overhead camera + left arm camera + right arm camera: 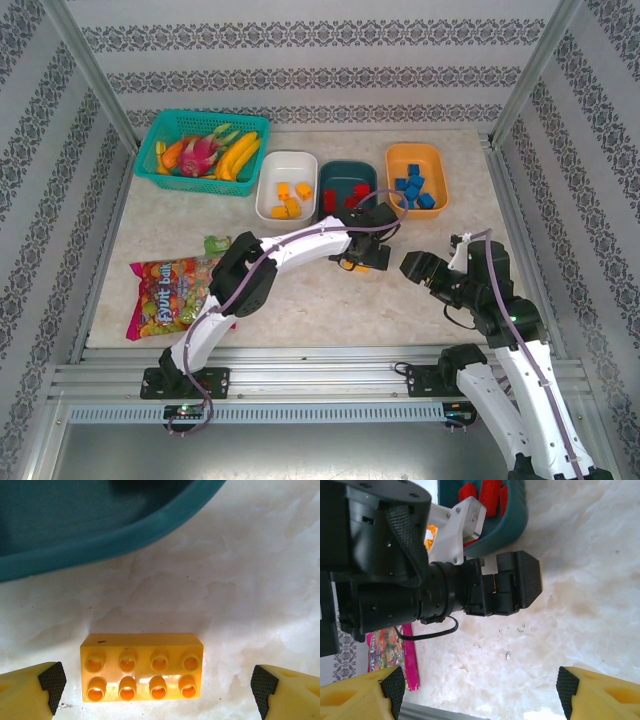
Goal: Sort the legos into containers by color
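Our left gripper point(157, 686) has bare table point(250, 605) either side of the yellow brick point(141, 667); just ahead, the teal tub point(75, 530) blocks.

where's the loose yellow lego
In the left wrist view, the yellow lego sits between the fingers of the open left end effector, beside the dark teal tub.

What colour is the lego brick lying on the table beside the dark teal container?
Yellow-orange; the lego brick shows best in the left wrist view.
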